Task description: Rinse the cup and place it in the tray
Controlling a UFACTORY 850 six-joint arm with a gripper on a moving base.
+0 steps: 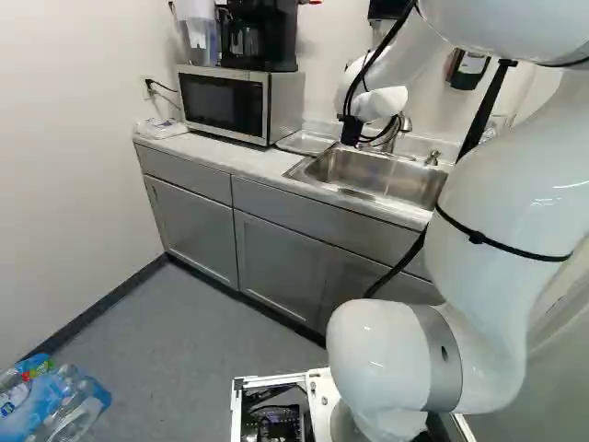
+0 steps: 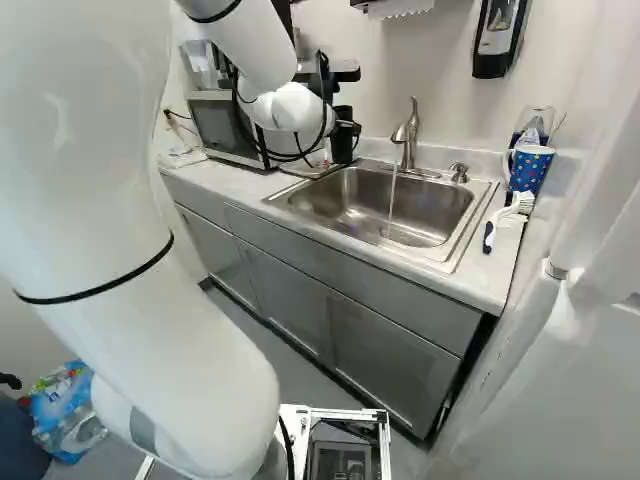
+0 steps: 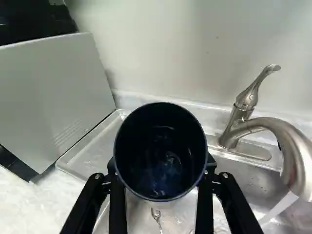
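Hiding the fingertips of the gripper [image 2: 343, 132] and part of the tray [image 3: 90, 146] in the wrist view, the dark blue cup [image 3: 161, 151] is seen mouth-on; its handle and underside cannot be made out. Glossy marks are shown in its dark inside. Below it, a small forked shape [image 3: 156, 214] is partly cut off, and what it lies on cannot be told. In the left base view, one end of the sink [image 2: 350, 205] is covered by the arm [image 1: 488, 230].

The tray is set on the counter [image 2: 230, 185] between the microwave [image 3: 53, 97] and the sink, with the wall [image 3: 195, 48] behind. Open space is left between the cup and the tap [image 3: 282, 131], from which water [image 3: 278, 209] is running into the sink, clear of the cup.

The cup is pinched from two sides, the fingers being held apart by its width. It is held near the tray and the sink's edge; its height above them cannot be judged.
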